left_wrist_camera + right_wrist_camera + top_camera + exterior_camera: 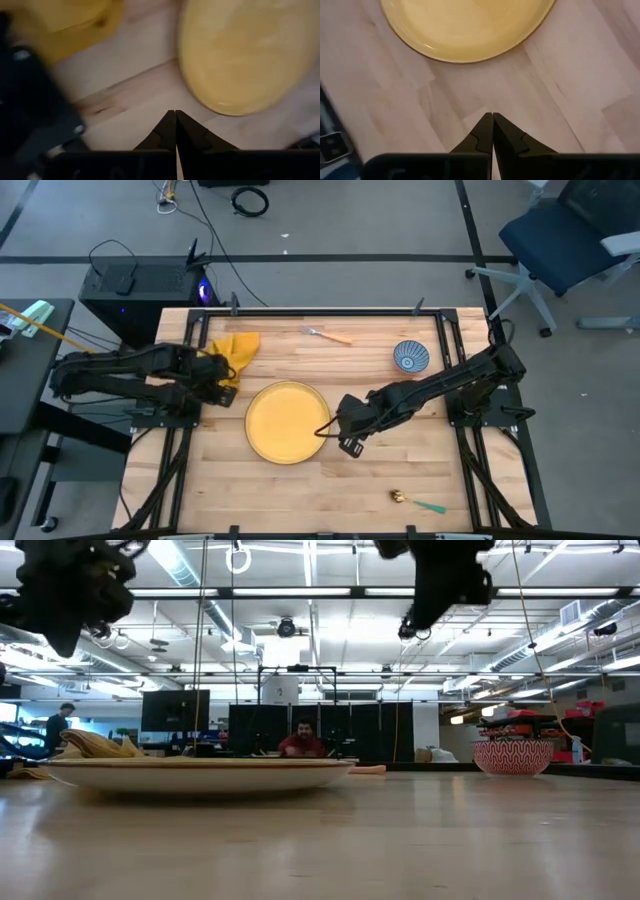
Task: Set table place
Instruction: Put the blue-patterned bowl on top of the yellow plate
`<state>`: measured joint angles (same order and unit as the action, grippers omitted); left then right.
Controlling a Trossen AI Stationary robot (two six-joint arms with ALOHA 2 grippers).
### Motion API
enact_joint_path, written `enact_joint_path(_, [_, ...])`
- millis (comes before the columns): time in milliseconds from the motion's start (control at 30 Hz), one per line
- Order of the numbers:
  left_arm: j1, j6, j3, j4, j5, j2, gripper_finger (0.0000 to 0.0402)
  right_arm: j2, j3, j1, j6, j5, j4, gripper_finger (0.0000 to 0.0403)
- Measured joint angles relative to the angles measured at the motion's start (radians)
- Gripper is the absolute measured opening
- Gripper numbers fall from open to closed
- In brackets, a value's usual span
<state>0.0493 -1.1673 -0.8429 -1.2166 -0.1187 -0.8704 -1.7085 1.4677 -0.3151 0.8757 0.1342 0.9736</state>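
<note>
The round yellow plate (286,421) lies flat on the table (470,490) near its middle; it also shows in the left wrist view (250,55) and the right wrist view (470,25). The yellow napkin (234,350) lies crumpled at the far left. The blue-patterned bowl (410,357) stands at the far right. The orange-handled fork (330,335) lies near the far edge. The green-handled spoon (418,502) lies near the front edge. My left gripper (175,117) is shut and empty, above the table between napkin and plate. My right gripper (492,120) is shut and empty, just right of the plate.
Black metal rails (300,311) edge the table. Bare wood lies to the right of the plate and along the front. In the low view a person (303,742) sits in the room beyond the table.
</note>
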Motion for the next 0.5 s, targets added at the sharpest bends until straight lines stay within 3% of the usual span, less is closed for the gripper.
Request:
enact_joint_path(233, [-0.116,0.097,0.000,0.142,0.076,0.002,0.0009,0.142,0.000,0.092,-0.029,0.047,0.058,0.0016])
enact_joint_path(500, [-0.128,0.105,0.000,0.225,0.077,0.002,0.0009,0.347,0.000,0.434,-0.037,0.063,0.193,0.0016])
